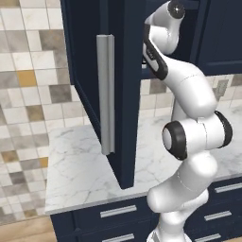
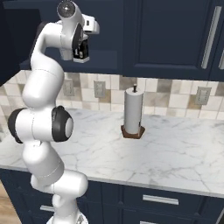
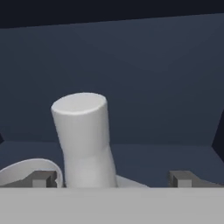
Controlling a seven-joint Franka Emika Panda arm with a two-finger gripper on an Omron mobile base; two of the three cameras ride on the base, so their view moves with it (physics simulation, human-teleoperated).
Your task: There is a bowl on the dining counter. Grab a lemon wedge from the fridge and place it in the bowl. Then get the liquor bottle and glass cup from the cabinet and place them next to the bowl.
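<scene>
Left base view: cabinet, navy, door swung open toward the camera, grey bar handle upright on it; marble counter below; white arm reaching up into the cabinet opening.

Right base view: gripper raised at the cabinet's lower edge; paper-towel roll upright on the counter, well right.

Hand view: jaws spread wide, holding nothing; glass cup upright on the cabinet shelf, near, left of centre between the fingertips.

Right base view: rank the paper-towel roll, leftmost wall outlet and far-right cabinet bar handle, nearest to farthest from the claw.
1. Leftmost wall outlet, just below the claw.
2. Paper-towel roll, lower right, on the counter.
3. Cabinet bar handle, far right.
</scene>
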